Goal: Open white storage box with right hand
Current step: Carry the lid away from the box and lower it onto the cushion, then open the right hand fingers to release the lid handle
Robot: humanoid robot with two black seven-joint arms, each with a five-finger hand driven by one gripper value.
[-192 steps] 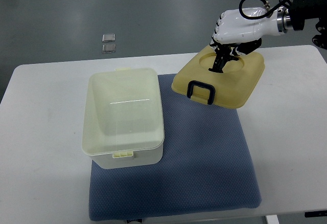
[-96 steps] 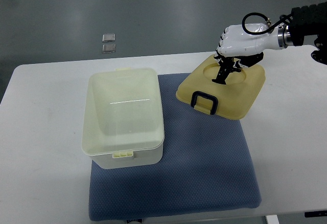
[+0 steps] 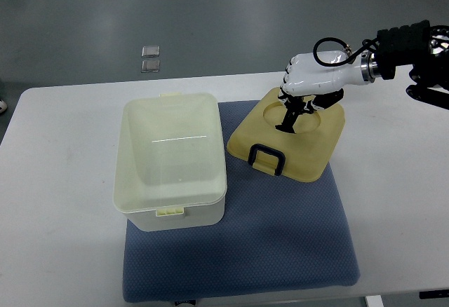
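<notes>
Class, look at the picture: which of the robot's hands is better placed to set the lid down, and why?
The right hand: it already grips the lid above the blue mat, beside the open box. No left hand is visible.

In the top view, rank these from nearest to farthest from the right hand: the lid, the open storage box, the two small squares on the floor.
From the right hand:
1. Lid, gripped by it at the mat's upper right.
2. Storage box, open, on the mat's left side.
3. Two small squares, on the floor beyond the table, upper left.
</notes>
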